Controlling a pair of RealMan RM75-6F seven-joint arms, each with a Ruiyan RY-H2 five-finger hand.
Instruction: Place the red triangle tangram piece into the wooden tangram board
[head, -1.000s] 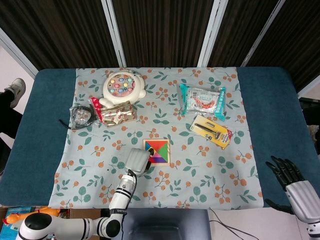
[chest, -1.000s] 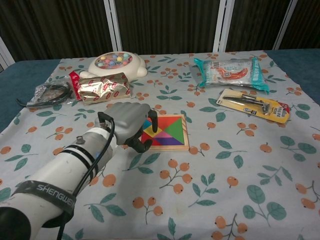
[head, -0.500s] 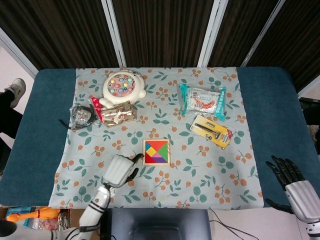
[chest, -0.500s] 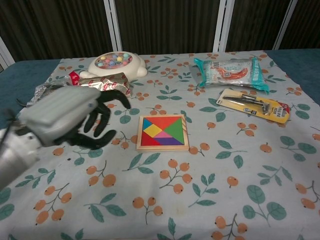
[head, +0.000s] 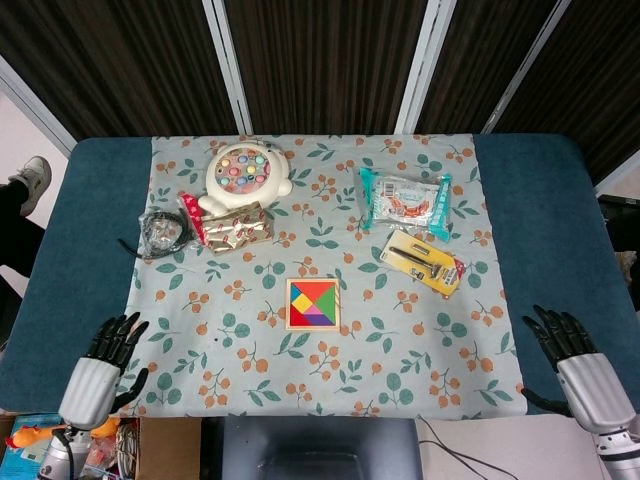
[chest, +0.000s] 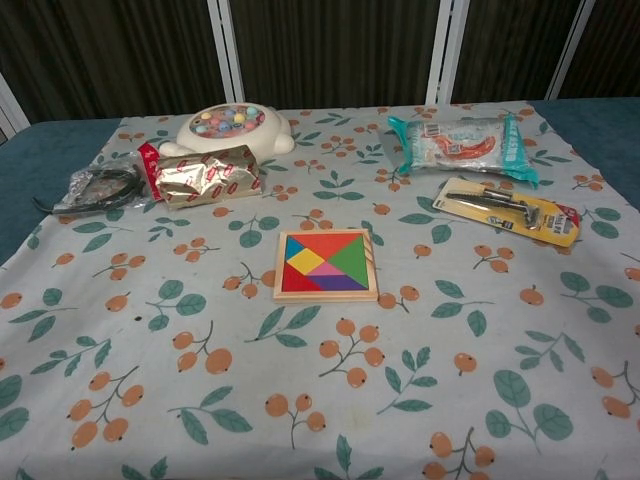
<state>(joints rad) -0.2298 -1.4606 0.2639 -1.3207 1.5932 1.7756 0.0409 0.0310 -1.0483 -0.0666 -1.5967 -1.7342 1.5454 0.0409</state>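
Now my left hand (head: 100, 362) and right hand (head: 573, 353) hang empty, fingers spread, at the bench (head: 545, 210) corners; the wooden tangram board (chest: 327, 265) sits unobstructed, the foil snack pack (chest: 208, 173) and blister-packed tool (chest: 507, 210) well apart from it.

Both hands empty at the near corners of the bench

The left hand (head: 100, 365) sits at the near left edge, dark fingers spread and pointing away, holding nothing. The right hand (head: 575, 360) mirrors it at the near right edge, fingers likewise apart.

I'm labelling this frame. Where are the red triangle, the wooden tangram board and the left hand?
red triangle (chest: 317, 243), chest view, middle of its face.
wooden tangram board (chest: 327, 296), chest view, near frame edge.
left hand (head: 95, 372), head view, back of the hand.
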